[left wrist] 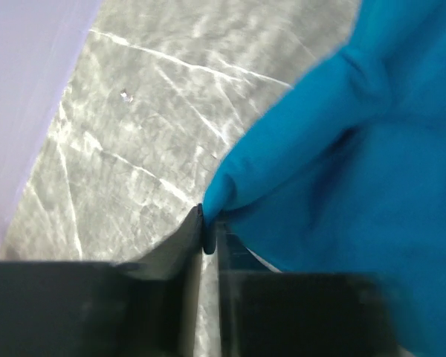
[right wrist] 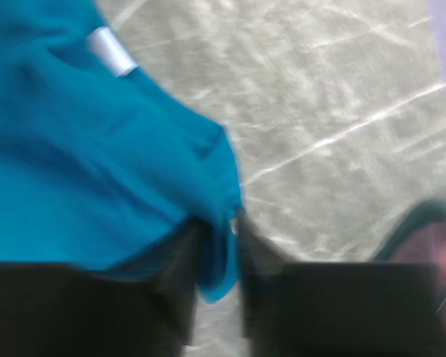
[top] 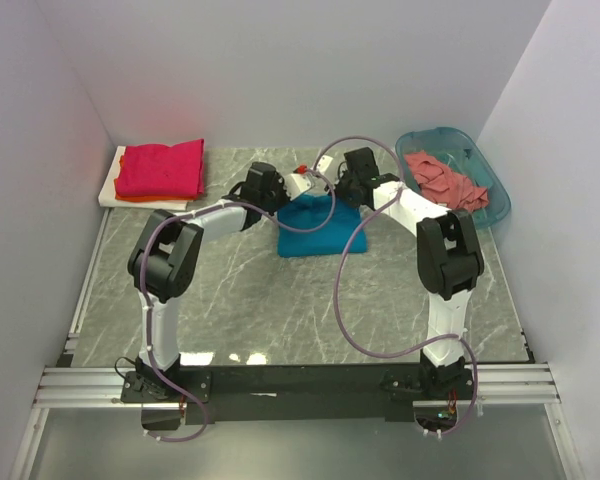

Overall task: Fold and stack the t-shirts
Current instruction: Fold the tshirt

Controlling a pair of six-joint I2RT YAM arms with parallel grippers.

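Note:
A teal-blue t-shirt (top: 305, 232) lies partly folded at the middle back of the marble table, with both grippers at its far edge. My left gripper (top: 300, 186) is shut on one corner of it, and the cloth (left wrist: 357, 149) is pinched thin between the fingertips of the left gripper (left wrist: 208, 232). My right gripper (top: 334, 186) is at the other corner. In the right wrist view, the right gripper (right wrist: 221, 234) has its jaws slightly apart, with a loose fold of the blue cloth (right wrist: 74, 149) hanging between them. A white label (right wrist: 111, 50) shows on the shirt.
A magenta-red t-shirt (top: 160, 168) lies folded on an orange one (top: 150, 201), both on a white board (top: 109, 190) at the back left. A translucent teal basket (top: 492, 200) at the back right holds a crumpled salmon-pink t-shirt (top: 442, 178). White walls close in three sides.

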